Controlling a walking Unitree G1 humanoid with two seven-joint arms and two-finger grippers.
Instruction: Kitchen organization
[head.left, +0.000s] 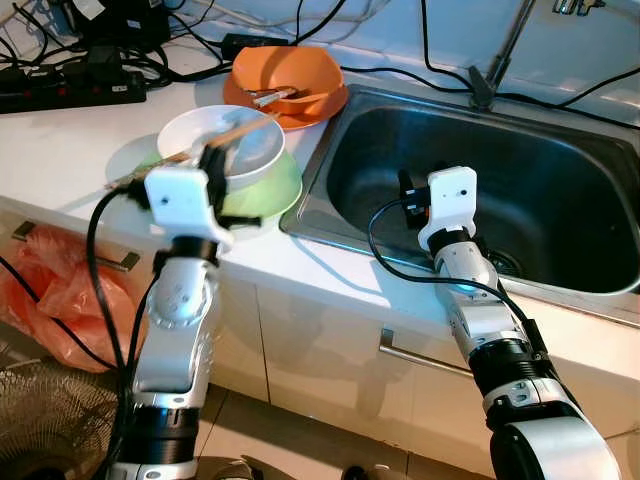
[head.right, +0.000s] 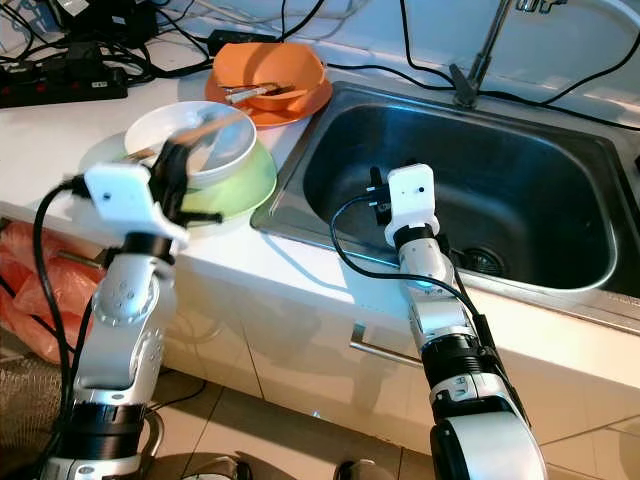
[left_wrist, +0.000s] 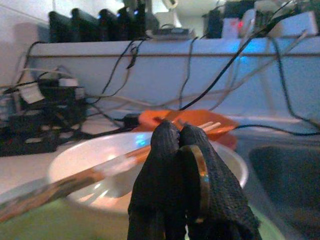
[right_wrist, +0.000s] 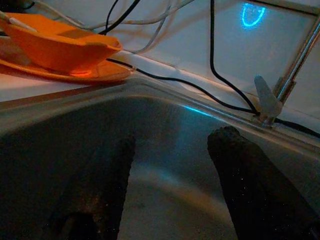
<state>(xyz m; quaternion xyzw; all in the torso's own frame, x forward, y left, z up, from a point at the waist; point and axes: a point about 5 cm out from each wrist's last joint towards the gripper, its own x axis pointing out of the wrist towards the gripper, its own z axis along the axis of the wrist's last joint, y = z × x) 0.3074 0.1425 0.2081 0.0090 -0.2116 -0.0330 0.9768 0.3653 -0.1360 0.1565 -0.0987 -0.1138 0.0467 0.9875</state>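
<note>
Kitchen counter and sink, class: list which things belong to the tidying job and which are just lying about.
Part of the job:
white bowl
green bowl
chopsticks
orange bowl
orange plate
sink
left gripper
right gripper

Just lying about:
power strip
cables
orange plastic bag

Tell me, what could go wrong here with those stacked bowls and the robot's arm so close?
The left gripper, fingers shut, sits at the white bowl stacked in the green bowl near the counter edge; a nudge might tip the stack. The chopsticks held in the left gripper above the white bowl could fall. Nearby cables could snag.
</note>
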